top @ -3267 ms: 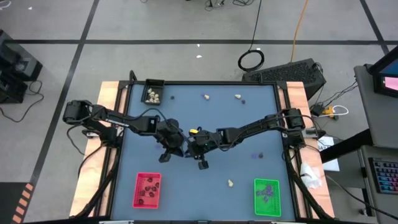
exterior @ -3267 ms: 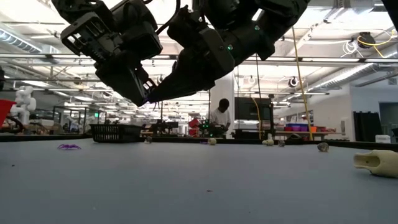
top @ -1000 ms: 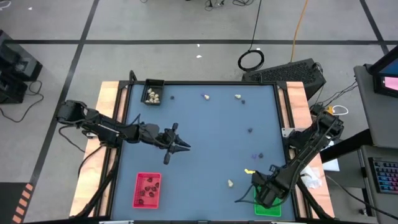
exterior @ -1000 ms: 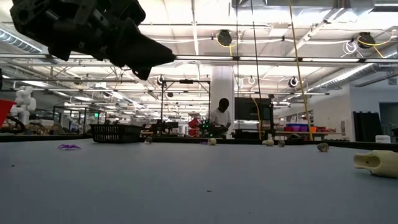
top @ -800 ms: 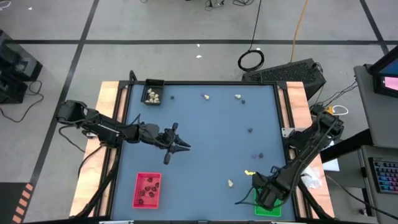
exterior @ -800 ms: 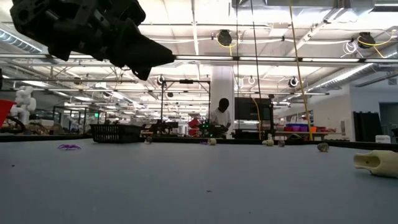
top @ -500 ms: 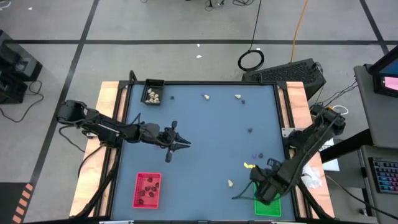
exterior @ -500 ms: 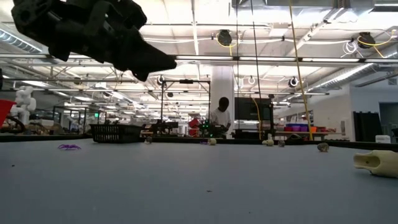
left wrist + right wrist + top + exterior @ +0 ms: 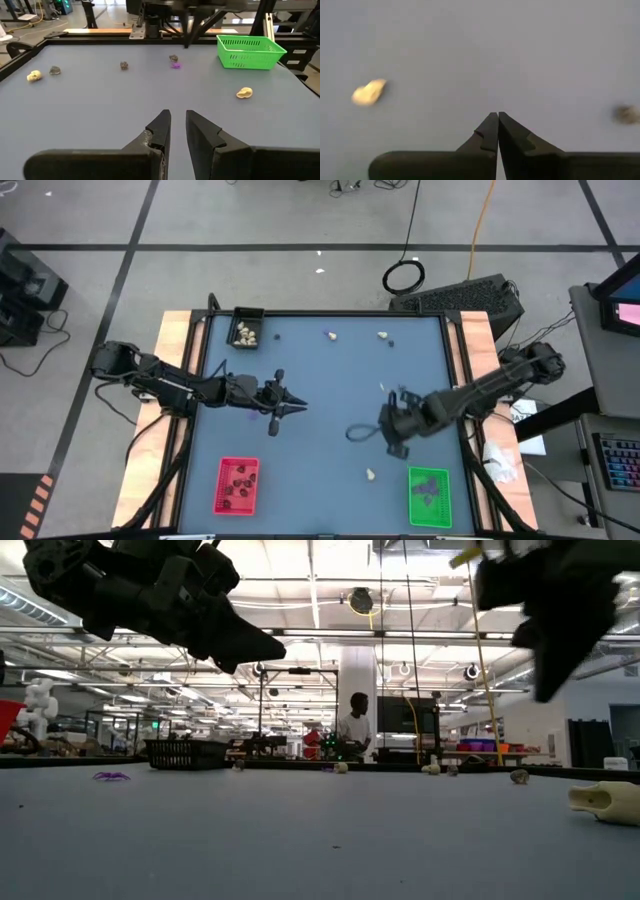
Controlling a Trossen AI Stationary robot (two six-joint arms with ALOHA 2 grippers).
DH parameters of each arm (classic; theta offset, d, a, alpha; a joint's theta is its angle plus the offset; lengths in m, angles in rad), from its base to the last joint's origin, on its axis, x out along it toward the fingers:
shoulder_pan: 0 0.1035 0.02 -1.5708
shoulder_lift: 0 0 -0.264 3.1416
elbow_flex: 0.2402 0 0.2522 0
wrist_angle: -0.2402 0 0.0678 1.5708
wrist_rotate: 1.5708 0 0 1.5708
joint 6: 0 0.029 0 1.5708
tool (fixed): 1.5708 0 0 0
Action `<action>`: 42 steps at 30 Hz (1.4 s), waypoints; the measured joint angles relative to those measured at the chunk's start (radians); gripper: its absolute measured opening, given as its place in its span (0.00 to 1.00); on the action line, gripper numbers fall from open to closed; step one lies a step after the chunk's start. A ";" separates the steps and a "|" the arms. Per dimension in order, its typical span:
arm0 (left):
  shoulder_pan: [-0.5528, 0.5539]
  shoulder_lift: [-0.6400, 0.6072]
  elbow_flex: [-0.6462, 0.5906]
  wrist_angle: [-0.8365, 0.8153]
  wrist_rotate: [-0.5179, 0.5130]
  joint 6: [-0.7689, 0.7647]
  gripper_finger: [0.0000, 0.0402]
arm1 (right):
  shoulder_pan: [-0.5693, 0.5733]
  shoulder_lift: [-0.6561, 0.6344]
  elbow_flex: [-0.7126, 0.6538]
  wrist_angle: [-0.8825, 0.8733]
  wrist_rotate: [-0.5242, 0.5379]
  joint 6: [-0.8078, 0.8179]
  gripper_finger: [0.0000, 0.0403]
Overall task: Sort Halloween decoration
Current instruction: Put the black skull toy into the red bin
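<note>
**Trays filling up, but loose trinkets are left on the table**

Starting on the left: the black tray [image 9: 246, 328] at the far corner holds cream-white lumps, and the red tray [image 9: 237, 485] on the near edge carries a cluster of black lumps, so a good share of the sorting looks done. The left gripper [image 9: 283, 402] hangs over the table's left-middle, fingers [image 9: 159, 131] parted by only a narrow slot, nothing between them. Ahead of those fingertips the table lies bare. Well beyond them sit a cream lump [image 9: 34, 76], two dark lumps [image 9: 55, 71] [image 9: 124, 65], another dark one with a purple bit [image 9: 175, 65] just beside it, and one more cream lump [image 9: 244, 92] out toward the green tray [image 9: 250, 50].

Across to the right: the right gripper [image 9: 392, 423] is over the middle-right of the table, fingers [image 9: 489, 131] pressed together and gripping nothing. A cream lump [image 9: 369, 93] lies off to one side of those tips and a dark lump [image 9: 626, 114] off to the other, neither touching. From above, the green tray [image 9: 430, 498] shows dark-looking pieces inside, though their kind is too small to tell. Still loose: two cream lumps [image 9: 331, 335] [image 9: 382, 335] by the far edge and one [image 9: 370, 474] between the right gripper and the green tray. By my reckoning, the job is well past halfway, with a handful to go.
</note>
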 joint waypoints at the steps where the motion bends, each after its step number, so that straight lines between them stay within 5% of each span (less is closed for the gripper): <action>1: 0.000 0.000 0.000 0.000 0.000 0.000 0.13 | -0.036 -0.004 -0.009 0.017 0.000 -0.027 0.00; 10: 0.000 0.000 0.000 0.000 0.002 0.003 0.13 | -0.229 -0.013 -0.041 0.036 -0.026 -0.176 0.01; 17: 0.000 0.000 0.000 0.000 0.002 0.019 0.13 | -0.327 -0.013 -0.103 -0.082 0.023 -0.174 0.15; 26: 0.000 0.000 0.000 -0.001 0.001 0.018 0.13 | -0.530 -0.013 -0.222 0.008 0.027 0.124 0.35; 36: 0.000 0.000 0.000 -0.001 0.001 0.018 0.13 | -0.565 -0.008 -0.327 0.221 0.077 0.437 0.34; 42: 0.000 0.000 0.000 -0.020 0.000 0.017 0.13 | -0.558 -0.009 -0.351 0.228 0.089 0.462 0.34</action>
